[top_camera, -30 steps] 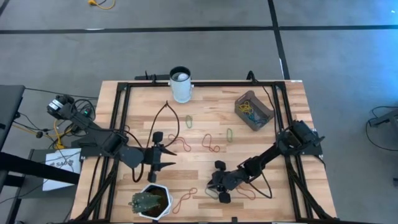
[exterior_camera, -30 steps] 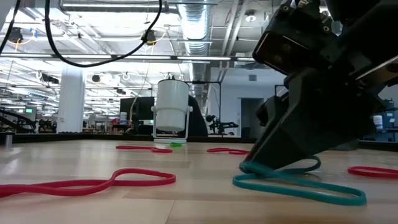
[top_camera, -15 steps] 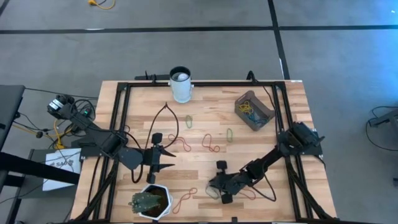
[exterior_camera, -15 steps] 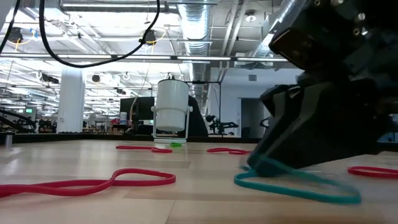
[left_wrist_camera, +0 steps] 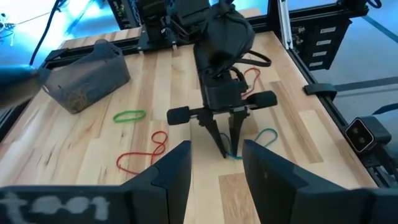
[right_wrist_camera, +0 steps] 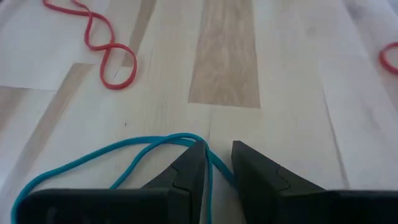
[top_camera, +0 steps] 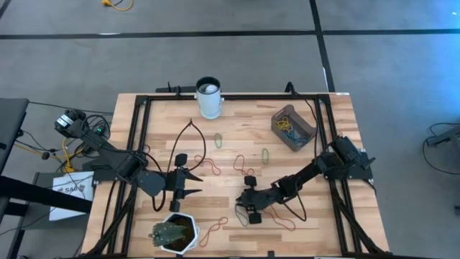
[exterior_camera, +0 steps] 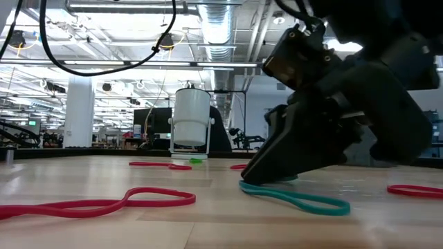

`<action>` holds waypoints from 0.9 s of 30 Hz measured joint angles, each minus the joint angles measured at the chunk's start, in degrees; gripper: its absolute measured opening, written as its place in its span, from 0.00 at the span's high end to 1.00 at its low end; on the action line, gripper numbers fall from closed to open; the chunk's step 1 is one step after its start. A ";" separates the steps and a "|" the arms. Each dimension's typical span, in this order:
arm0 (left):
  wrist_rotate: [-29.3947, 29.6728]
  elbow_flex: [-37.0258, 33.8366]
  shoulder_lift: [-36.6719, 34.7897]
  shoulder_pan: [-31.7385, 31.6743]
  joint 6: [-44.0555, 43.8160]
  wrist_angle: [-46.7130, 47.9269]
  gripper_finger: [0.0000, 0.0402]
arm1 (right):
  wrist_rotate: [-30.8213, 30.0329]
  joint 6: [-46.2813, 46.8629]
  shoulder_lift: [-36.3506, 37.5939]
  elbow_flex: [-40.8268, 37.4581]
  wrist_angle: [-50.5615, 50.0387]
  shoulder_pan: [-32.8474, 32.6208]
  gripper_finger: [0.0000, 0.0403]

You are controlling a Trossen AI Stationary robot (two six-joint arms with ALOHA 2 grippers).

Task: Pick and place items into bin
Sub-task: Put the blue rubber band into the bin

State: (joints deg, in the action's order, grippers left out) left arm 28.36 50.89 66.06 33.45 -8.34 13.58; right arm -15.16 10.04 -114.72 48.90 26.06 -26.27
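Right gripper (right_wrist_camera: 217, 155) is tips-down on the table (top_camera: 338, 237), its fingers a narrow gap apart. One teal band (right_wrist_camera: 209, 163) runs up through that gap, lying against one finger and not visibly pinched. The rest of its loop trails flat on the wood beside the tips. Red loops on the table number four. One (top_camera: 213, 229) lies just ahead of the tips, and one (top_camera: 285, 221) lies close behind the gripper, under my forearm. Two more (top_camera: 244, 165) (top_camera: 208, 167) lie off to the side, toward the table's far edge. Green loops number two (top_camera: 265, 155) (top_camera: 218, 140), both beyond that red pair. There is one bin (top_camera: 305, 132), well apart from the gripper behind my arm near the far corner, with a tangle of bands inside that I cannot count. My left gripper (top_camera: 201, 183) waits across from the right one, fingers spread with nothing in them. One plant pot (top_camera: 172, 234) sits beside it, and one white cup (top_camera: 209, 97) stands farthest off.
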 joint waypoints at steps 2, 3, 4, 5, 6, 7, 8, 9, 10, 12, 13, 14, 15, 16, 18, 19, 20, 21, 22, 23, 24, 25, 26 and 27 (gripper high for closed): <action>0.02 0.00 0.00 0.00 0.00 0.02 0.66 | 2.58 0.00 0.09 0.00 0.04 0.57 0.82; 0.02 0.00 0.00 0.00 0.00 0.04 0.66 | 4.14 -0.03 0.11 0.00 0.06 0.81 0.82; 0.02 0.00 0.00 0.00 0.00 0.10 0.66 | 5.68 -0.08 0.15 0.04 -0.04 1.07 0.84; 0.02 0.00 0.00 0.00 0.00 0.22 0.66 | 6.84 -0.07 0.19 0.12 -0.31 1.22 0.85; 0.02 0.00 0.00 0.00 0.00 0.33 0.66 | 7.55 -0.06 0.20 0.16 -0.69 1.26 0.88; 0.02 0.00 0.00 0.00 0.00 0.33 0.66 | 7.98 -0.04 0.21 0.22 -0.93 1.23 0.91; 0.02 0.00 0.00 0.00 0.00 0.32 0.66 | 8.34 -0.04 0.23 0.23 -0.98 1.13 0.94; 0.02 0.00 0.00 0.00 0.00 0.33 0.66 | 8.46 -0.07 0.23 0.22 -0.86 0.98 0.97; 0.02 0.00 0.00 0.00 0.00 0.33 0.66 | 8.40 -0.09 0.20 0.21 -0.50 0.82 0.98; 0.02 0.00 0.00 0.00 0.00 0.31 0.66 | 8.38 -0.02 0.42 0.11 0.45 0.61 0.98; 0.02 0.00 0.00 0.00 -0.02 0.31 0.66 | 8.46 -0.02 1.20 0.00 -0.08 0.51 0.98; 0.02 0.00 0.00 0.00 -0.02 0.32 0.66 | 8.32 -0.04 2.44 -0.10 -0.79 0.39 0.99; 0.02 0.00 0.00 0.00 -0.05 0.33 0.66 | 7.80 -0.19 4.05 -0.11 -1.30 0.36 0.99; 0.02 0.00 0.00 0.00 -0.30 0.40 0.66 | 6.76 -0.74 6.39 -0.03 -3.29 0.29 0.99; 0.01 0.00 0.00 0.00 -0.96 0.80 0.66 | 2.96 -1.34 12.16 0.04 -9.14 0.27 0.99; -0.02 0.00 0.00 0.00 -1.51 1.17 0.66 | 0.15 -1.29 15.49 0.09 -13.21 0.44 0.99; -0.02 0.00 0.00 0.00 -2.06 1.58 0.66 | -2.99 -1.07 18.90 0.09 -18.09 0.58 1.00; -0.02 0.00 0.00 0.00 -2.45 1.89 0.66 | -6.30 -1.08 22.54 0.09 -23.21 0.68 1.00; -0.04 0.00 0.00 0.00 -2.84 2.16 0.66 | -9.55 -1.07 26.46 0.09 -28.13 0.69 1.00; -0.02 0.00 0.00 0.00 -3.14 2.46 0.66 | -12.78 -0.91 30.33 0.10 -32.70 0.66 1.00; -0.02 0.00 0.00 0.00 -3.39 2.62 0.66 | -16.03 -0.42 34.35 0.11 -37.60 0.63 1.00; -0.02 0.00 0.00 0.00 -3.47 2.60 0.66 | -19.22 0.27 38.29 0.11 -42.42 0.49 1.00; -0.02 0.00 0.00 0.00 -3.50 2.58 0.66 | -22.47 1.02 42.45 0.11 -47.07 0.47 1.00; -0.02 0.00 0.00 0.00 -3.49 2.58 0.66 | -25.86 2.15 46.33 0.11 -51.47 0.47 1.00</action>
State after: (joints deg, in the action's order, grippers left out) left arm 28.34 50.89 66.06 33.45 -11.83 16.16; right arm -41.02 12.20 -68.39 49.01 -25.41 -25.80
